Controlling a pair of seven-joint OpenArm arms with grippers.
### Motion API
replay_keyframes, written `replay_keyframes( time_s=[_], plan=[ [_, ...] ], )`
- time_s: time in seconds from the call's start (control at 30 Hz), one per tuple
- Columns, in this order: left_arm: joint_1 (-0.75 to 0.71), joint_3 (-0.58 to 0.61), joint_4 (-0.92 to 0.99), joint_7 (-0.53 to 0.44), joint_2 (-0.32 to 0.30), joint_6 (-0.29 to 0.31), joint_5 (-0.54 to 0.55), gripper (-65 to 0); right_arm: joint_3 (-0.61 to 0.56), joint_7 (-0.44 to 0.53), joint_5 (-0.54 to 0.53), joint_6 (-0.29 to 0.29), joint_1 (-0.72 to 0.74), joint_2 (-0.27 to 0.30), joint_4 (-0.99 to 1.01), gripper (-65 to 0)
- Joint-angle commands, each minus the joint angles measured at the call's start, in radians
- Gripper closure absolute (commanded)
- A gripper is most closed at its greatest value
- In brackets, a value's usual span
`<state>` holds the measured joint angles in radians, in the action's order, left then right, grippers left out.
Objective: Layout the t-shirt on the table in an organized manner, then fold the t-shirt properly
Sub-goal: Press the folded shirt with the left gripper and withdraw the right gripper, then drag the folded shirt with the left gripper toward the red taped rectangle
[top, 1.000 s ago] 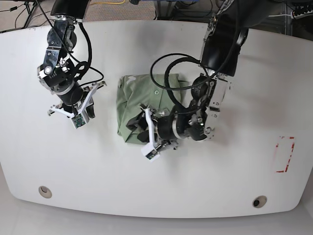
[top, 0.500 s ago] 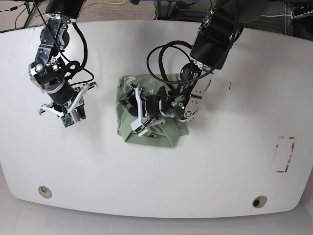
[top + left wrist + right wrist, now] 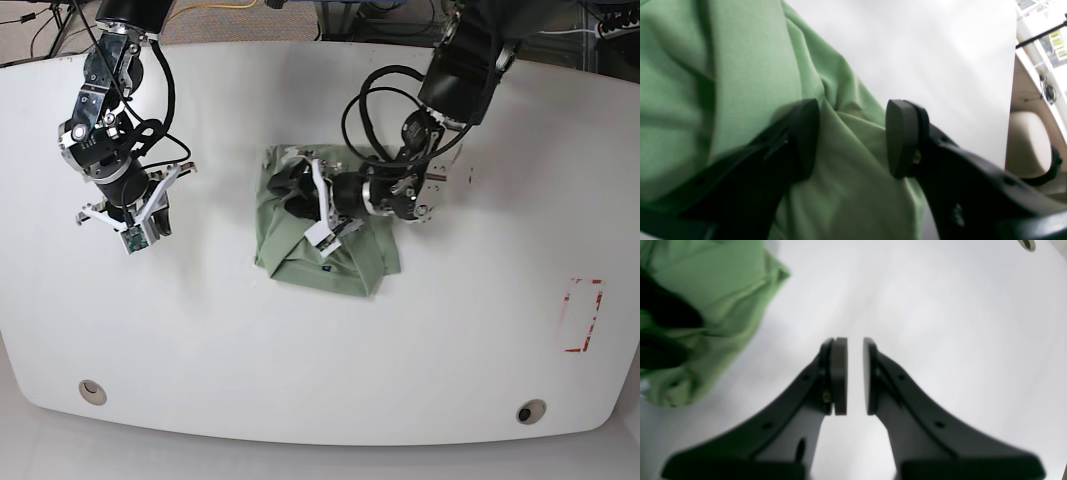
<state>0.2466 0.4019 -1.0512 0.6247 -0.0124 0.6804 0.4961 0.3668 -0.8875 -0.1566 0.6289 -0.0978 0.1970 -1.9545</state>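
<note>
The t-shirt (image 3: 325, 245) sits roughly in the middle of the white surface (image 3: 480, 330), bunched into a compact, wrinkly packet rather than spread flat. It's sage green, and in the base view its lower edge looks fairly straight while the top part is rumpled under the arm.

The left pincer (image 3: 305, 205) is low down right over the shirt, reaching in from the right side of the base view with its cables looping above it. From the left wrist camera, the left pincer (image 3: 851, 136) has its jaws spread apart, with green fabric lying in the gap and behind both black pads (image 3: 805, 133). The cloth seems to touch or sit right against the pad on the left of that view, but the jaws aren't pinched on it, so it reads as released, not gripping.

The right pincer (image 3: 130, 225) hangs over bare surface well off to the side of the shirt, on the left of the base view. In the right wrist view the right pincer (image 3: 855, 376) has its pads nearly together with just a thin slit between them and nothing in there, so basically clenched on nothing. The shirt's edge (image 3: 706, 316) shows in the upper left corner of that view, well apart from the pads.

A grommet hole (image 3: 92, 391) sits near the front left edge, another (image 3: 531, 411) near the front right, and a red-outlined rectangle (image 3: 583, 315) is over by the right edge.
</note>
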Motion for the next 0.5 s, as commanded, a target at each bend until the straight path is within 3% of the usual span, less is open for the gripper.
replay_keyframes(
  time_s=[0.0, 0.47],
  plan=[
    [-0.033, -0.002, -0.054, 0.123, -0.091, -0.011, -0.064, -30.6, 0.005, 0.023, -0.005, -0.004, 0.013, 0.011, -0.027, -7.5],
    [-0.126, -0.004, -0.261, 0.189, -0.536, 0.018, 0.100, -30.6, 0.002, 0.023, -0.005, -0.004, -0.003, 0.009, -0.041, -7.5]
  ],
)
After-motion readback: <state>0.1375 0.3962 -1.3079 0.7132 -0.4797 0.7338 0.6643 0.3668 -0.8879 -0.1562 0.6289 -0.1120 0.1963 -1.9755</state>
